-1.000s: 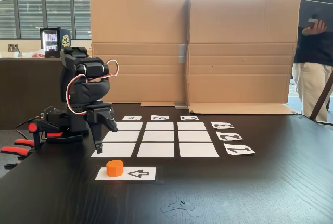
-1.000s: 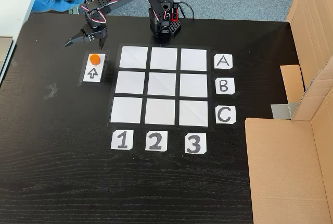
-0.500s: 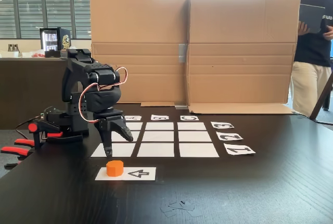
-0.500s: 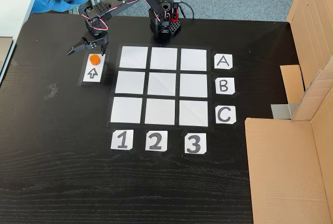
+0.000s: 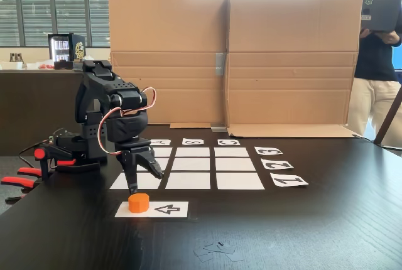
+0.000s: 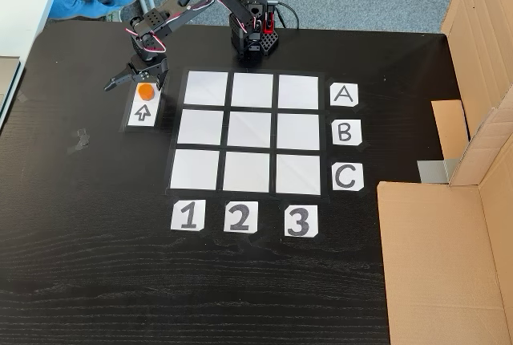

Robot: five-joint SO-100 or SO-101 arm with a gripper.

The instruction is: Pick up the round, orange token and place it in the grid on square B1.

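The orange token [image 5: 139, 202] [image 6: 145, 91] sits on the end of a white paper strip with a black arrow [image 5: 166, 209] [image 6: 143, 113]. My gripper [image 5: 146, 182] [image 6: 135, 85] hangs open just above the token, one fingertip close over its top, nothing held. The grid [image 5: 193, 164] [image 6: 252, 132] of white paper cells lies beside the strip, with letter and number cards along two sides. Square B1 [image 5: 188, 181] [image 6: 199, 128] is bare; in the low fixed view it is the near cell of the middle column, to the right of the gripper.
A cardboard wall [image 5: 232, 63] [image 6: 449, 241] stands along the far side of the black table. The arm's base [image 6: 255, 36] and red-handled clamps [image 5: 25, 179] sit at the table edge. A person [image 5: 377, 63] stands behind at the right.
My gripper has swung from beside the strip toward the token and come down over it, staying open. The token has not moved.
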